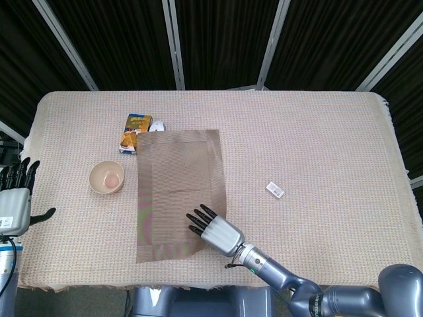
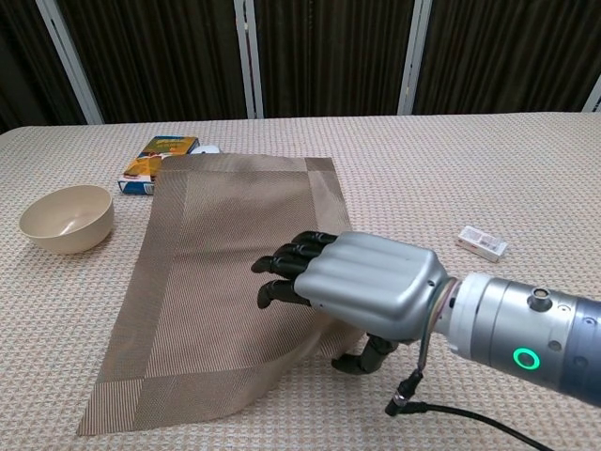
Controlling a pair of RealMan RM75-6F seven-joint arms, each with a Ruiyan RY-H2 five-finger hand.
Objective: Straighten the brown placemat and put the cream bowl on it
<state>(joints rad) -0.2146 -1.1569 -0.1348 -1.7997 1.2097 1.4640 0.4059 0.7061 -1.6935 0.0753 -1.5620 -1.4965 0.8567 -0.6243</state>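
The brown placemat (image 1: 175, 178) (image 2: 225, 244) lies lengthwise on the cloth-covered table, a little askew. My right hand (image 1: 215, 230) (image 2: 362, 287) is over its near right corner, fingers on top and thumb beneath, pinching the corner, which is lifted off the cloth. The cream bowl (image 1: 107, 177) (image 2: 67, 218) stands upright on the cloth just left of the mat, apart from it. My left hand (image 1: 14, 198) hangs beyond the table's left edge with its fingers spread and nothing in it; only the head view shows it.
An orange box (image 1: 134, 131) (image 2: 158, 158) and a small white object (image 1: 157, 125) lie at the mat's far left corner. A small white packet (image 1: 275, 189) (image 2: 482, 242) sits right of the mat. The table's near edge runs close behind my right hand.
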